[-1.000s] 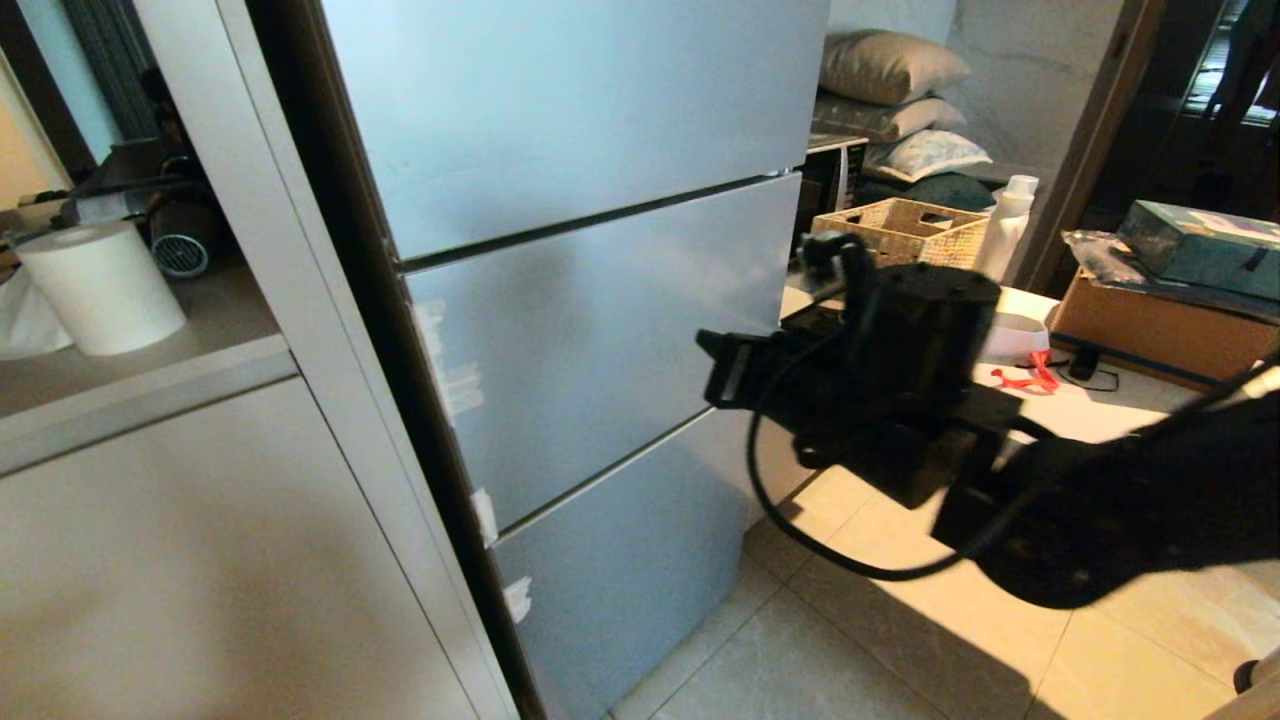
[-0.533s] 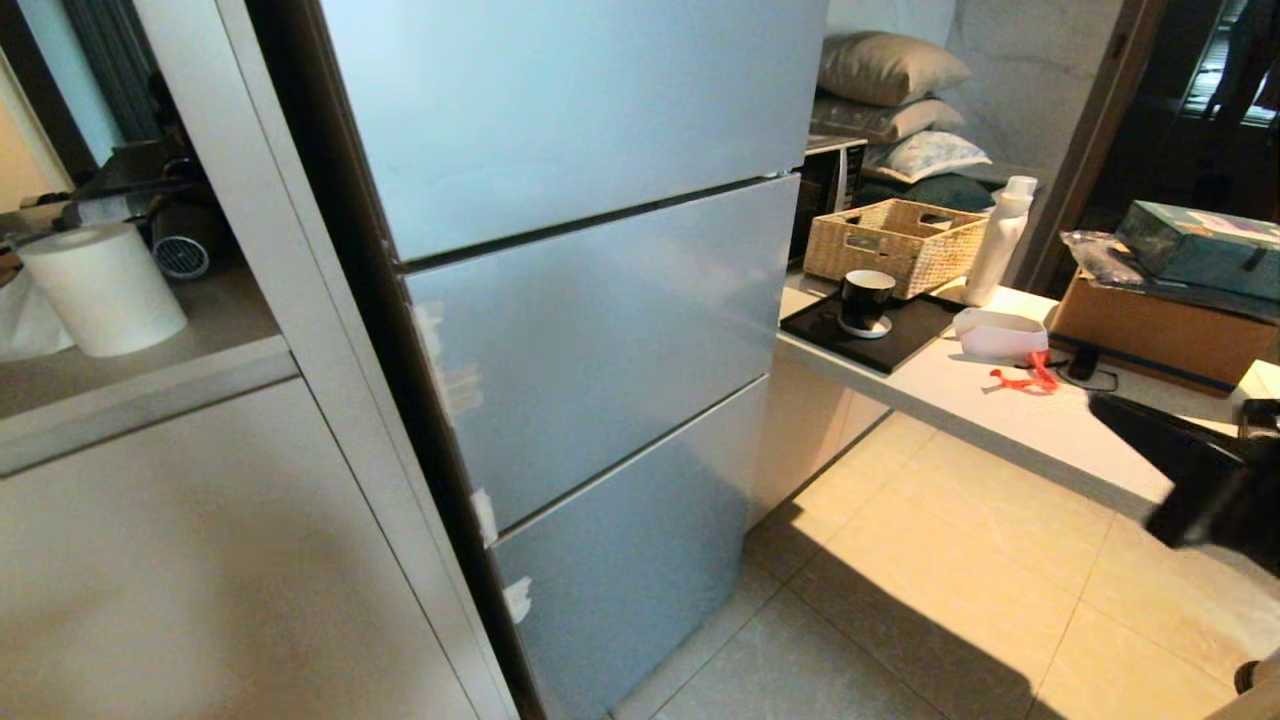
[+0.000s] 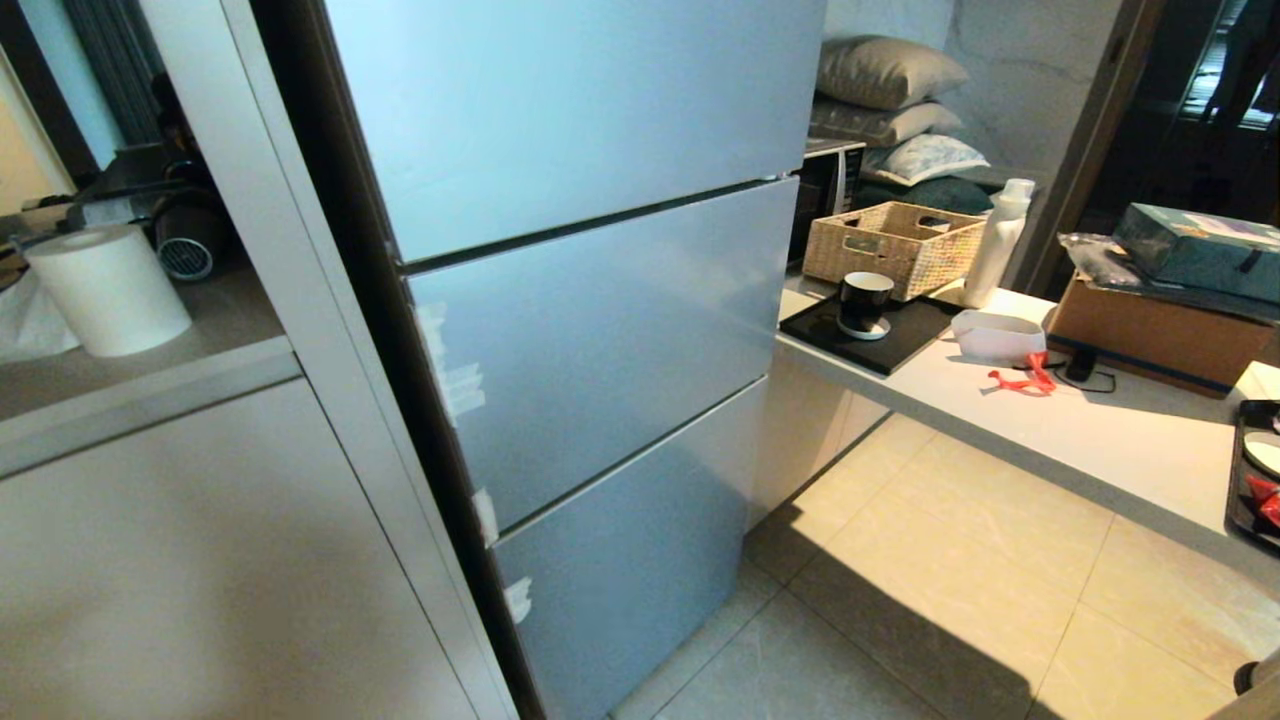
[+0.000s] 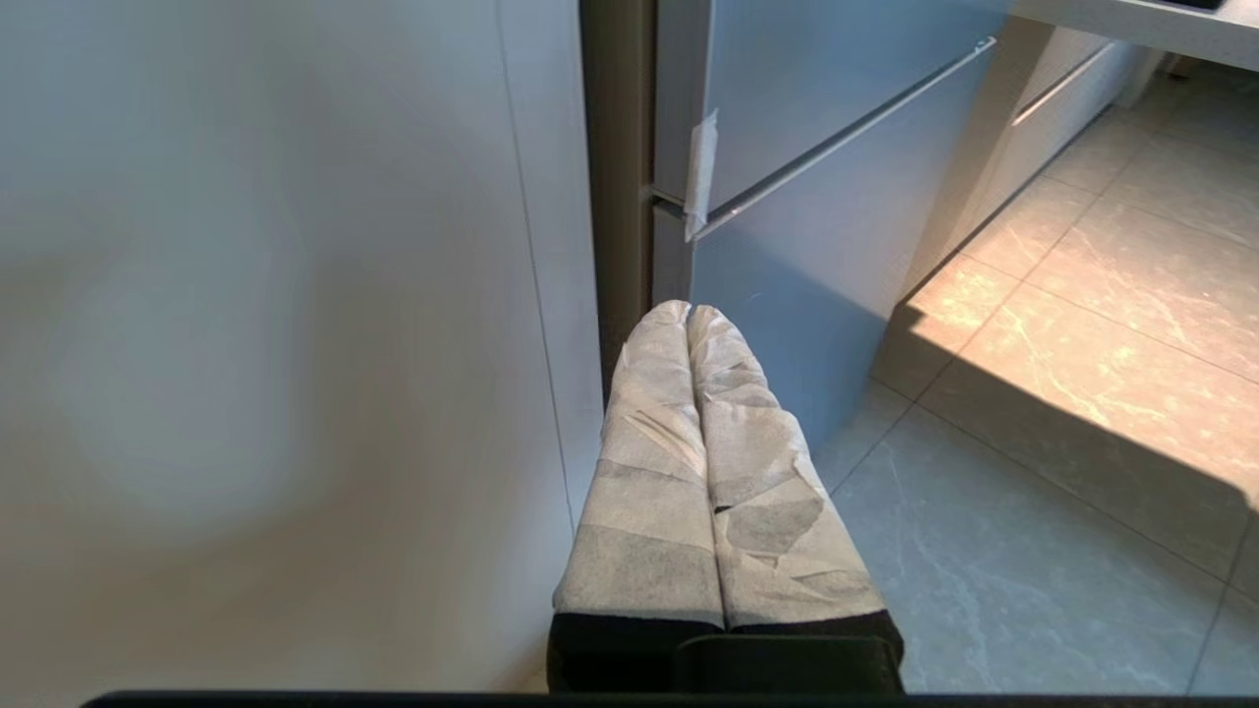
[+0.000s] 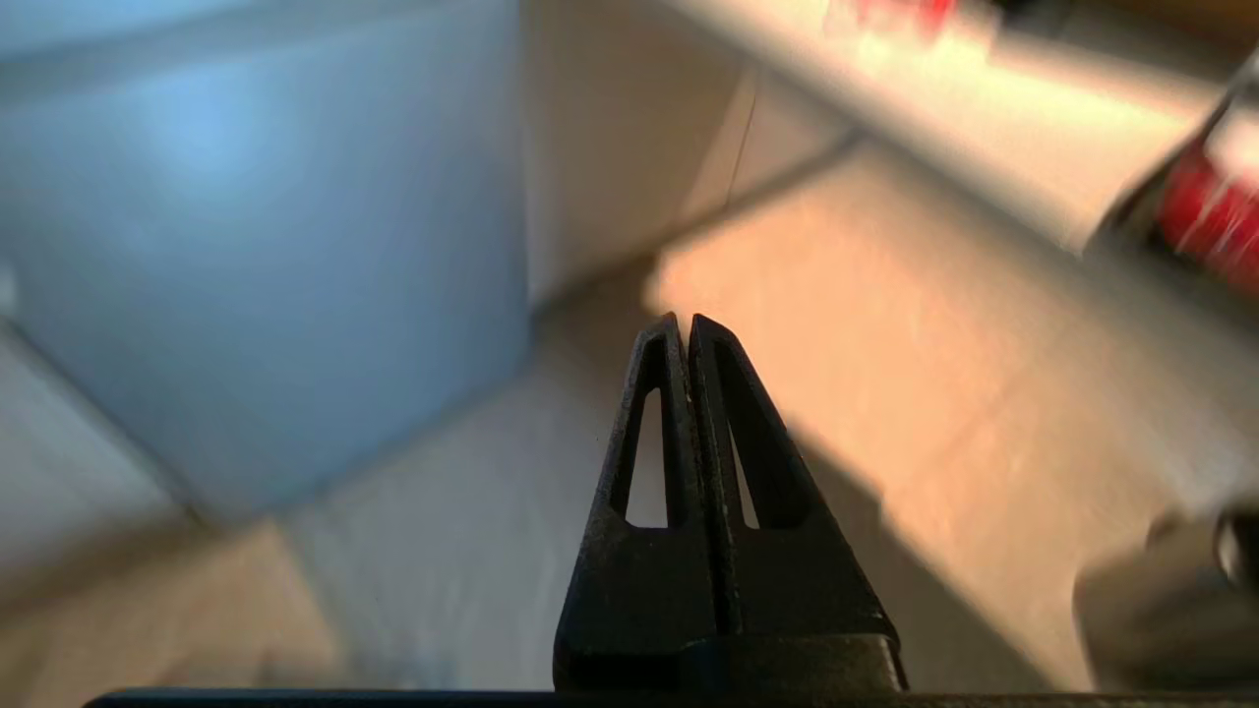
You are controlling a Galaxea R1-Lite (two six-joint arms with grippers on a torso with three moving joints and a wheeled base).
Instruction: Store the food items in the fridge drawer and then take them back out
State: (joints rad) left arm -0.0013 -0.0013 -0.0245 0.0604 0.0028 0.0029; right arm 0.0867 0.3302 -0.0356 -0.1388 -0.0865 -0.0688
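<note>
Right now your right gripper (image 5: 686, 320) has its two black fingers pressed flat together with nothing between them; it hangs low above the tiled floor (image 5: 885, 324), pointing toward the bottom of the fridge (image 5: 246, 246), and you can't find it in the head view. Your left gripper (image 4: 687, 313) is likewise pinched together and empty, its taped fingers pointing at the seam where the fridge meets the pale cabinet (image 4: 275, 344) beside it. The fridge's silver-blue panels (image 3: 600, 330) all sit flush, so the fridge drawer is hidden from you. On the counter (image 3: 1120, 450) to your right, glossy red pieces (image 3: 1265, 498) lie on a dark tray (image 3: 1238, 470) at the head view's edge; these look like the food items, though only part shows. Farther along the counter stand a wicker basket (image 3: 890, 245), a black cup (image 3: 865, 302) and a white bottle (image 3: 1000, 245).
</note>
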